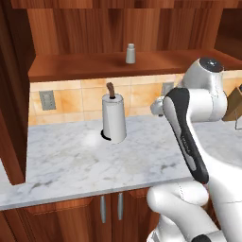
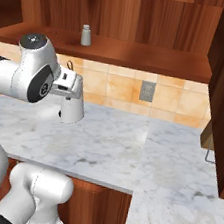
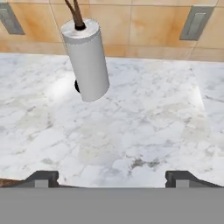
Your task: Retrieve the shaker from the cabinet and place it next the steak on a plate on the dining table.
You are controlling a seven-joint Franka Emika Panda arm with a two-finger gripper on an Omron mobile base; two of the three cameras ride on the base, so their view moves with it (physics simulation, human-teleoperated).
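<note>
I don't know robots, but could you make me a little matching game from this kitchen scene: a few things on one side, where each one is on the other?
Things:
1. shaker
2. paper-towel roll
3. wall outlet
4. gripper

Places:
A. set in the tan tile backsplash
B. standing on the marble counter
C. on the open wooden shelf of the cabinet
D. open, above the counter's front edge

Pairs: 1-C, 2-B, 3-A, 4-D

Shaker (image 1: 130, 53) on cabinet (image 1: 94, 66) shelf, above paper-towel roll (image 1: 114, 118)
</note>
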